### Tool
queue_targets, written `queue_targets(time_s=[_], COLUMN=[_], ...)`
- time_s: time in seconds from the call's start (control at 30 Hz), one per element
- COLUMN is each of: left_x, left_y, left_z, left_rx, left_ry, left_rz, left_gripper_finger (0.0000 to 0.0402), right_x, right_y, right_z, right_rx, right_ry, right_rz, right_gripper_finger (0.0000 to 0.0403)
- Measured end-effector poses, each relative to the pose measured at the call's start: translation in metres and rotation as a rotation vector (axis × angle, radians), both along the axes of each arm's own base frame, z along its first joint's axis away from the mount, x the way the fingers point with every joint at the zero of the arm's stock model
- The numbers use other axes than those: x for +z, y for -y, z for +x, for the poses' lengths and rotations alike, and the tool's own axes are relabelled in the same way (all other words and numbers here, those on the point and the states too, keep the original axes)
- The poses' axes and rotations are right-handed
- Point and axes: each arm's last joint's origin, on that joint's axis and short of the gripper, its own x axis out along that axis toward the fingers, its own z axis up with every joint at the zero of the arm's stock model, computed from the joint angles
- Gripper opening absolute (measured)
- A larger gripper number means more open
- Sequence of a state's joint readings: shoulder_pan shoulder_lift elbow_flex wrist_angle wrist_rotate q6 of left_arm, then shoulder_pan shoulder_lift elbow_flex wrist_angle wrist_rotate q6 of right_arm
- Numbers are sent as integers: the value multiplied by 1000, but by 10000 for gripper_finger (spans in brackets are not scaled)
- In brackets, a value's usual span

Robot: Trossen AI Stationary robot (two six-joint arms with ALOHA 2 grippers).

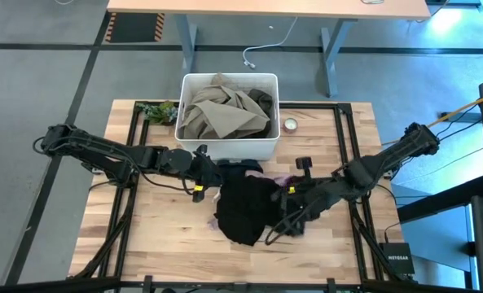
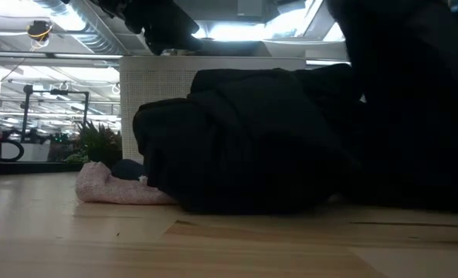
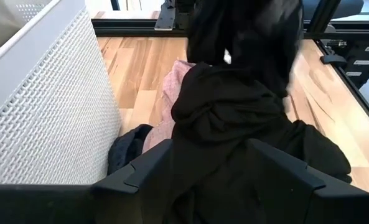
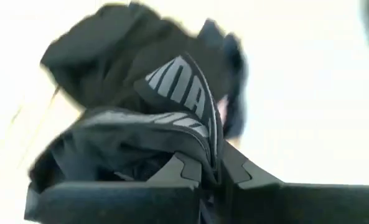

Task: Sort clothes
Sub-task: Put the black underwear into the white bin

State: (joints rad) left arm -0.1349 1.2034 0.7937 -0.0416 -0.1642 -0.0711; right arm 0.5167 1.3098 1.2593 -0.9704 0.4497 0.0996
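Black fabric fills the middle of the tabletop (image 1: 143, 236): the black garment (image 1: 245, 210) lies heaped in front of the white bin (image 1: 194, 89). The right end effector (image 4: 210, 180) is clenched on another black garment, held up above the heap; the wrist view shows black cloth with grey lettering bunched up between the closed fingers. In the high view that arm reaches in from the right, its end effector (image 1: 288, 213) at the heap's right edge.

The left end effector (image 1: 204, 181) sits at the heap's left side, just in front of the bin, fingers (image 3: 150, 168) half open and holding nothing, black cloth lying between them.

The pink garment (image 2: 113, 187) pokes out from under the black one, flat on the wood. Beside it, against the bin wall, there's a small dark piece (image 3: 127, 147), possibly the blue-grey one, though it is hard to tell in the shadow.

Inside the bin, the beige garment (image 1: 221, 114) is piled on top, with a dark olive one (image 1: 261, 99) showing at the right side.
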Motion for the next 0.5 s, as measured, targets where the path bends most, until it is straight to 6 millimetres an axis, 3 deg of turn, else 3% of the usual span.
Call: queue_targets(time_s=[0.27,0.5], left_x=[0,1], left_y=[0,0], left_z=[0,0], left_rx=[2,3], left_ry=[0,10], left_rz=[-4,-8], left_gripper_finger=[198,198], right_x=[73,116], right_y=[4,50], right_z=[17,42], right_rx=[141,25], right_ry=[350,599], right_rz=[-263,-416], right_gripper_finger=[37,21])
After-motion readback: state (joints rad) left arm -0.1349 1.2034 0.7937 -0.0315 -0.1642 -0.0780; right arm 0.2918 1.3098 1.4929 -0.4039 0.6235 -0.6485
